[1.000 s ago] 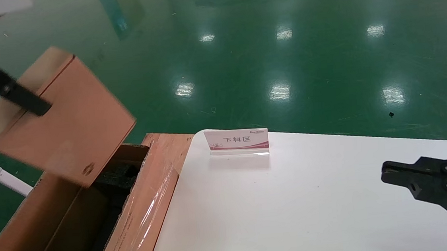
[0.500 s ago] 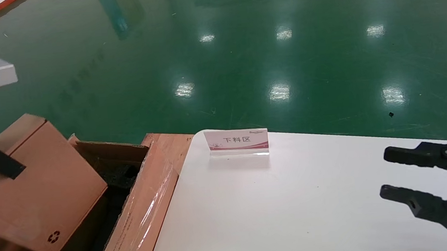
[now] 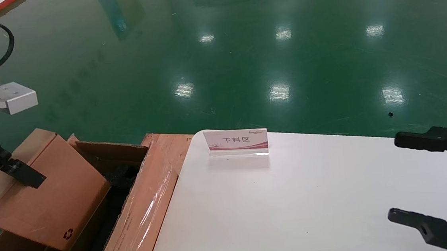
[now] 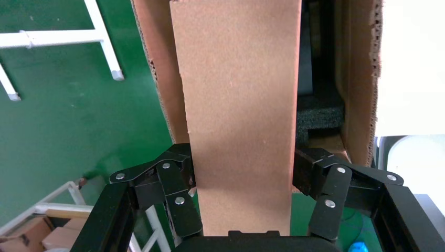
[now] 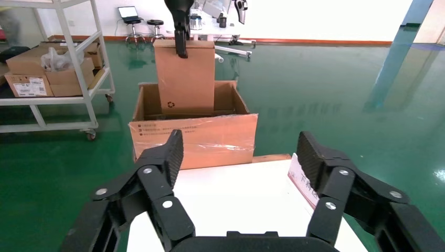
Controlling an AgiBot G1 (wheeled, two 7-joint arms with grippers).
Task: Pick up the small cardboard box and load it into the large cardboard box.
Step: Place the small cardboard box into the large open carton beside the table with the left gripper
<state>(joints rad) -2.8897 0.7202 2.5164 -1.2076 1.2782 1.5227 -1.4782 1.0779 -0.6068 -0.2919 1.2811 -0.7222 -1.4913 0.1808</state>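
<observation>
Left gripper [image 4: 241, 184] clamps the small box [image 3: 49, 195], lower end dipping into the large box [image 3: 142, 211]: next, lower it straight and release. Right gripper [image 3: 419, 178] idles over the surface [image 3: 293, 200], fingers spread.

The small plain brown cardboard box [image 4: 239, 115] showed a matt, faintly fibrous paper face. Just beyond the black matt plastic left gripper [image 4: 242, 181] clamping it, the large brown corrugated cardboard box [image 5: 194, 139] carried glossy clear tape on one flap, with rough black foam padding [image 4: 320, 116] inside and raw fluted edges.
</observation>
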